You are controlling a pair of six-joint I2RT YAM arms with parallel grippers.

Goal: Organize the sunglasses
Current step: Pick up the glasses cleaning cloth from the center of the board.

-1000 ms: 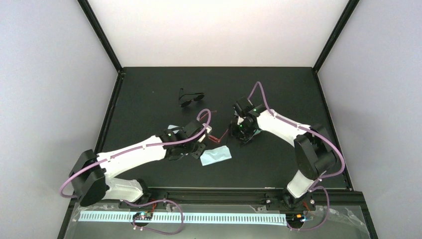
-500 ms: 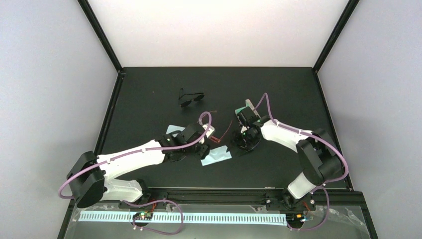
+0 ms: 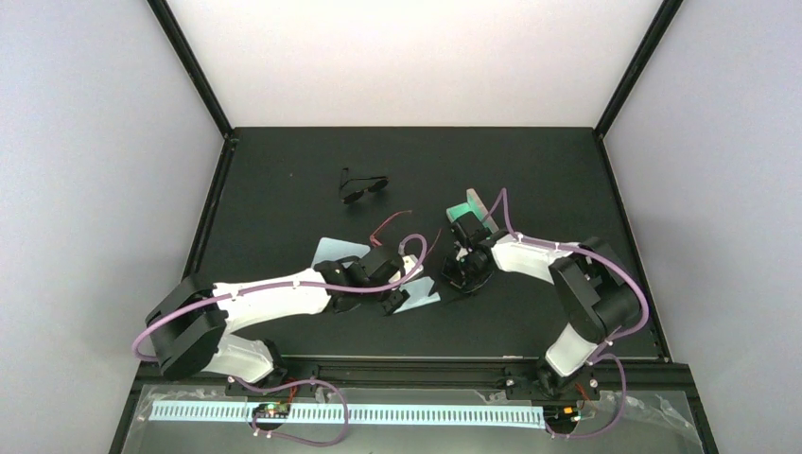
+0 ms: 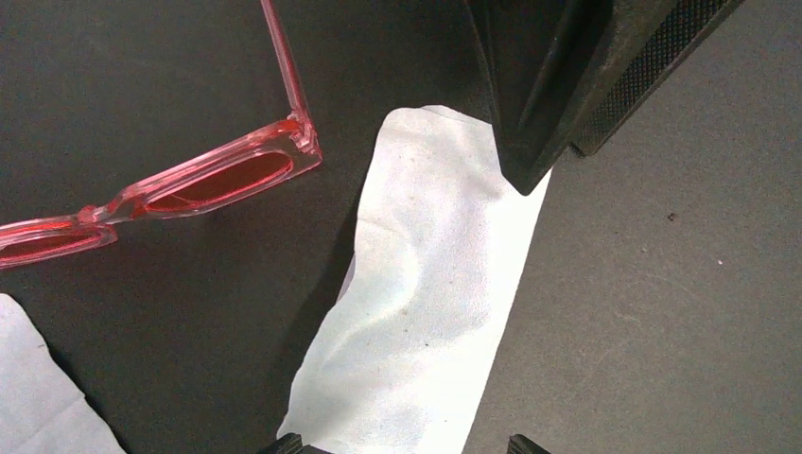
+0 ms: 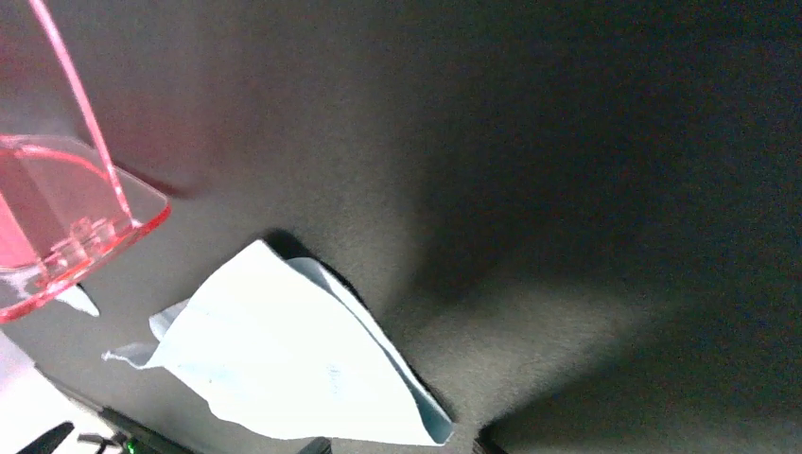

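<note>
The sunglasses (image 4: 203,180) lie on the black table between my two arms, their pink-red frame at the left of the left wrist view. Two slim red arms show from above. The frame's corner (image 5: 71,222) also shows at the left of the right wrist view. My left gripper (image 4: 407,445) is open just above a white cloth (image 4: 430,303), which lies flat between its tips. My right gripper (image 5: 397,446) is open too, with the pointed corner of that cloth (image 5: 284,369) between its fingers. From above, the left gripper (image 3: 397,295) and the right gripper (image 3: 462,276) flank the cloth (image 3: 421,297).
A black dark-lensed pair of glasses (image 3: 362,187) lies at the back left. A second white cloth (image 3: 333,250) sits behind the left forearm, and its corner (image 4: 38,397) shows in the left wrist view. A teal item (image 3: 465,207) rests behind the right wrist.
My left gripper slid right and nearer, onto the white cloth. My right gripper came toward the cloth's other end, uncovering the teal item behind it. Its jaws have narrowed.
</note>
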